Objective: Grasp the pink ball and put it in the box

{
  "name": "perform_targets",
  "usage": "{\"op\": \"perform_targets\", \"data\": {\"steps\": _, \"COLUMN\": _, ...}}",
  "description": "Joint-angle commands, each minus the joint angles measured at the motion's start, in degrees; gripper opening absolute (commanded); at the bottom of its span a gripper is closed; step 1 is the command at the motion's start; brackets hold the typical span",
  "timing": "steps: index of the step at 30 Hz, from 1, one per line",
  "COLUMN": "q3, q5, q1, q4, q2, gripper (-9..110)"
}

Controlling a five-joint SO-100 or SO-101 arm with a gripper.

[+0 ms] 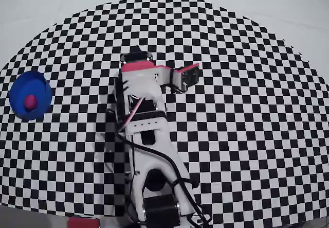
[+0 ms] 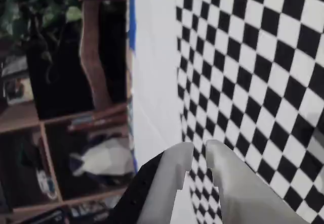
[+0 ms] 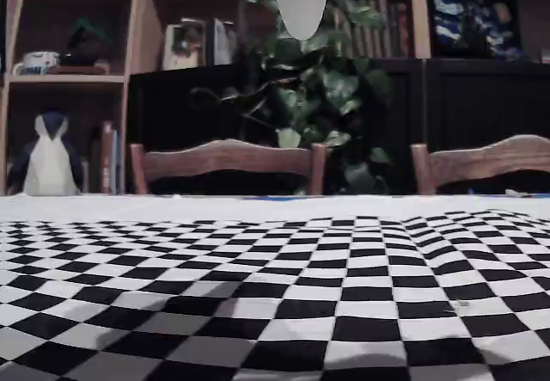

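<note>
Ball resting inside the box, arm stretched out over centre of the desk.
In the overhead view the ball (image 1: 30, 102) is seen in the box (image 1: 19, 90) at the checkered desk's (image 1: 247, 135) left edge. In the wrist view the jaws (image 2: 199, 148) are nearly closed, holding nothing.

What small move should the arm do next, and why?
Probably none toward the ball: the pink ball already lies inside the blue box in the overhead view. The gripper is nearly shut, holds nothing and is far from the box, so I would just fold the arm back to rest.
</note>
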Motion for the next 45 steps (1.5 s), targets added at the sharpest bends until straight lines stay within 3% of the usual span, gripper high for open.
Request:
{"op": "perform_targets", "data": {"steps": 1, "q3": 3.6, "q5": 1.1, "q1": 1.5, "q4": 7.0, "q2": 8.7, "gripper": 0}}
{"op": "perform_targets", "data": {"steps": 15, "q3": 19.6, "q5": 2.2, "q1": 6.9, "q4": 29.7, "q2": 35.3, "gripper": 0}}
{"op": "perform_targets", "data": {"steps": 35, "q3": 26.4, "q5": 1.5, "q1": 7.9, "q4": 41.7, "q2": 54.3, "gripper": 0}}
{"op": "perform_targets", "data": {"steps": 45, "q3": 26.4, "q5": 1.6, "q1": 7.9, "q4": 42.6, "q2": 54.9, "gripper": 1}}
